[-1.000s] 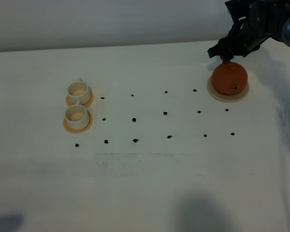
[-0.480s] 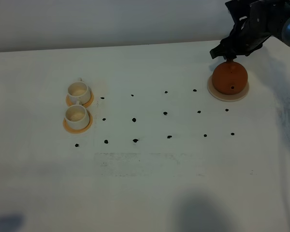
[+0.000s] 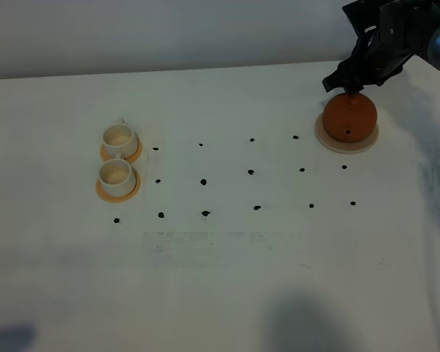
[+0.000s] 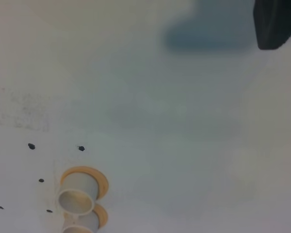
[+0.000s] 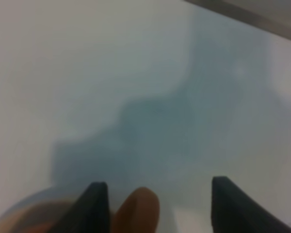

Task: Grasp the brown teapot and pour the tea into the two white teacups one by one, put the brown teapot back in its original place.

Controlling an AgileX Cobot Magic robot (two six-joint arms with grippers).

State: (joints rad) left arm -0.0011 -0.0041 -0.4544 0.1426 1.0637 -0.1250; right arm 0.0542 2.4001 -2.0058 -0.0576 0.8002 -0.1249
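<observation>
The brown teapot [image 3: 349, 117] sits on its pale tan coaster [image 3: 345, 147] at the far right of the table. My right gripper [image 3: 345, 79] hovers over the teapot's far side, open. In the right wrist view a blurred brown part of the teapot [image 5: 136, 211] shows between the two dark fingertips [image 5: 94, 206]. The two white teacups [image 3: 119, 137] [image 3: 117, 172] stand on orange-tan saucers at the left, also seen in the left wrist view [image 4: 77, 194]. No tea shows. Of my left gripper only a dark fingertip [image 4: 276, 22] is visible.
Small black dots [image 3: 203, 181] mark a grid across the white table between the cups and the teapot. A faint smudged patch [image 3: 213, 242] lies nearer the front. A pale wall runs along the table's back edge.
My right gripper has shifted slightly right over the teapot. The teapot's dark spot has moved a little to the left. The cups have not moved.
</observation>
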